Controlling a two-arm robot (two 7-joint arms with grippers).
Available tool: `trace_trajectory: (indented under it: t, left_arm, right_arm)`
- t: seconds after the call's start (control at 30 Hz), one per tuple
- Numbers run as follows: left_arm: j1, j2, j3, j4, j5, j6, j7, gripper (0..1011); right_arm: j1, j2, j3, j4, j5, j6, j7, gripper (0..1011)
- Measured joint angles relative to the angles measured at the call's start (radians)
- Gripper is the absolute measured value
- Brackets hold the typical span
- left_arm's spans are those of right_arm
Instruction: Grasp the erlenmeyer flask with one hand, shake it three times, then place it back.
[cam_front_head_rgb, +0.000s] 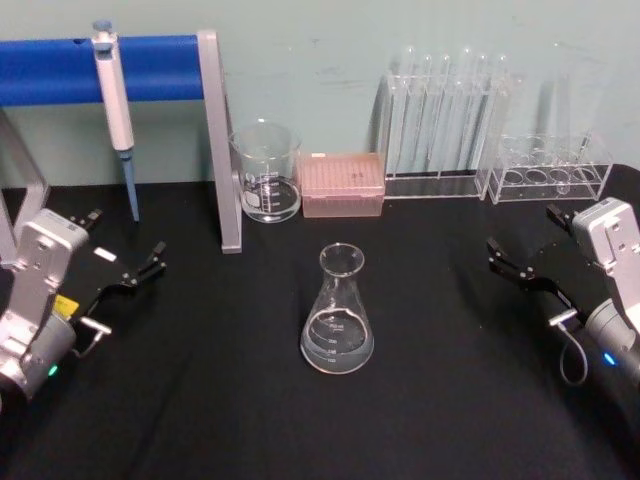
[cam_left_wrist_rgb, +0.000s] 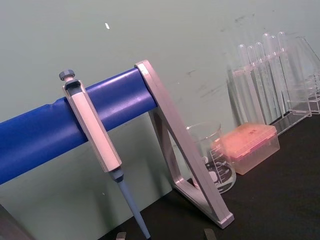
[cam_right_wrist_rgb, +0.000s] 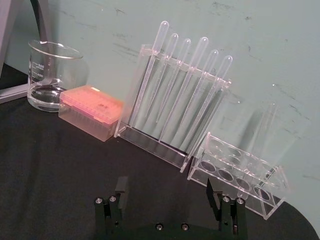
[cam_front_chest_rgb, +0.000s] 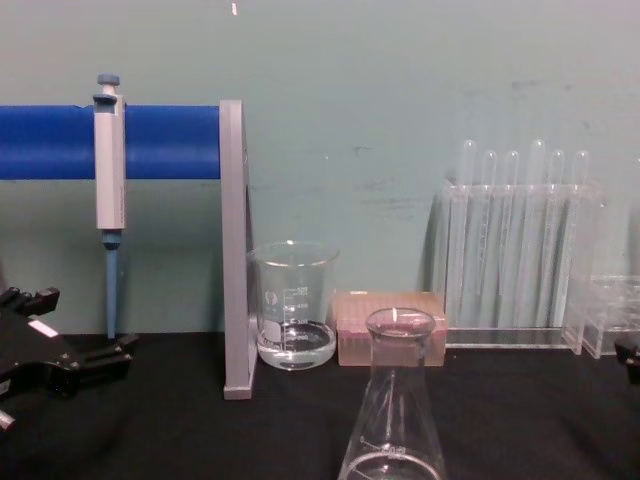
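Closest to us, low in the centre of the chest view, the erlenmeyer flask stands upright on the black table, holding a little clear liquid, with nothing touching it. At the left edge the left gripper rests low, fingers spread and holding nothing. Above it a pipette hangs from the blue bar. Then come the beaker, the pink box and the tube rack (all well behind the flask). Farthest right, the right gripper is likewise spread wide and unladen. We judge the grasp not yet begun. To do it well, we would bring one gripper in level, close on the neck just under the rim, and lift straight up before shaking gently.
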Motion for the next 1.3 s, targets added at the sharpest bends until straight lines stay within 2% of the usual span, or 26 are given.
trace_trajectory:
  t: [1.3]
  left_arm:
    - [0.000, 0.000, 0.000, 0.000, 0.000, 0.000, 0.000, 1001]
  right_arm:
    - [0.000, 0.000, 0.000, 0.000, 0.000, 0.000, 0.000, 1000]
